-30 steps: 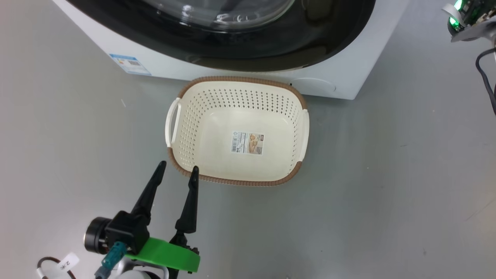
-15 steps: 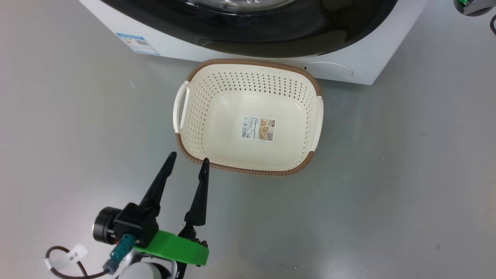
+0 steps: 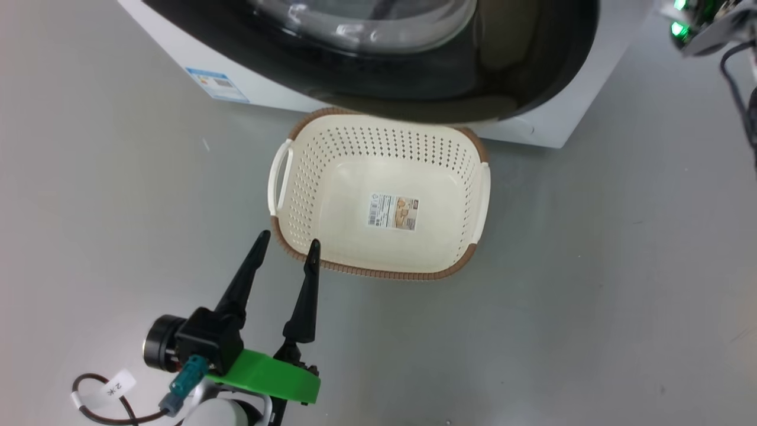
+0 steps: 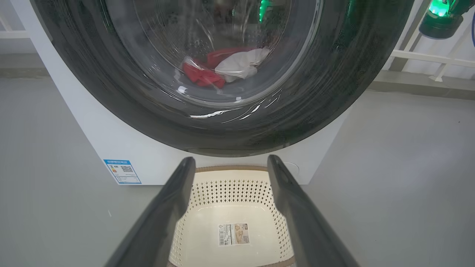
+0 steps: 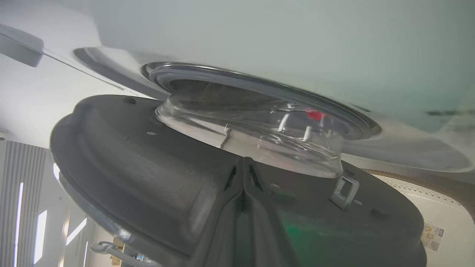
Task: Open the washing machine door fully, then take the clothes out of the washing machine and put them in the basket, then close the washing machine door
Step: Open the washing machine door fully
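The washing machine (image 3: 266, 94) stands at the top of the head view. The washing machine door (image 3: 414, 89) is partly swung out, and its black rim overhangs the far edge of the basket (image 3: 366, 271). My right gripper (image 5: 245, 160) is shut, its tips lying against the door's dark inner face (image 5: 130, 148) just below the glass bowl (image 5: 252, 133). Through the glass, the red and white clothes (image 4: 202, 76) lie in the drum. My left gripper (image 3: 290, 239) hangs open and empty at the basket's near left corner. It points at the door (image 4: 111, 92) over the basket (image 4: 230, 185).
Grey floor surrounds the basket and machine. A blue label (image 3: 216, 84) sits on the machine's lower left front. My right arm's wrist with green lights (image 3: 692, 29) and a dark cable (image 3: 736, 77) are at the upper right. White railings (image 4: 426, 55) stand behind the machine's right side.
The head camera has shifted. The door's black rim now covers the basket's far rim where a gap showed before, so the door has swung outward. The left gripper keeps its place, open.
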Tool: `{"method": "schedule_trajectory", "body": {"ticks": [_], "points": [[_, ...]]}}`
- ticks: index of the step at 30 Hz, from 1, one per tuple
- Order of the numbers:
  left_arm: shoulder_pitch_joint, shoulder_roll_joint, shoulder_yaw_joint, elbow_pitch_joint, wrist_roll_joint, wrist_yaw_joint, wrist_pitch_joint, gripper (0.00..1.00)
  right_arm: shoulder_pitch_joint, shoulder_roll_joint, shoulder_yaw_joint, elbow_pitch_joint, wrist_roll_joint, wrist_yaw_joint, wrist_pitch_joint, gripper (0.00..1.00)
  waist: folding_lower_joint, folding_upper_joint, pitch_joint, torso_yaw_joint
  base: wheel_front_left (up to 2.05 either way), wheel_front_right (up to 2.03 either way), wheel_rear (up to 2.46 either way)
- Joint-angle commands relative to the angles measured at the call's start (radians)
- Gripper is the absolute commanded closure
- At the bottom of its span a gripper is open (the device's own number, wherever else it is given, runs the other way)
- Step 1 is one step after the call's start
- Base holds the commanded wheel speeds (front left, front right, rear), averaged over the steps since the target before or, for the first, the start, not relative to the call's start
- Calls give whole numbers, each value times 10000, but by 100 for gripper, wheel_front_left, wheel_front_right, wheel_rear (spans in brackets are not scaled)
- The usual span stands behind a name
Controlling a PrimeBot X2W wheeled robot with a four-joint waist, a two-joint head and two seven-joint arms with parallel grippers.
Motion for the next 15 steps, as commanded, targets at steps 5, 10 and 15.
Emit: {"method": "schedule_trajectory", "body": {"ticks": [5,10,15], "points": [[365,118,364,-43,62,-21,-120,0,949,428,90,-611,-101,71,288,100,0,-1,-594,-124,0,0,0],[683,118,454,-16,145,-26,-120,0,1791,569,63,-967,-40,71,442,100,0,-1,-1097,-104,0,0,0],[962,118,580,-9,205,-33,-120,0,2503,737,143,-1296,-60,71,603,100,0,-1,-1487,-97,0,0,0]]}}
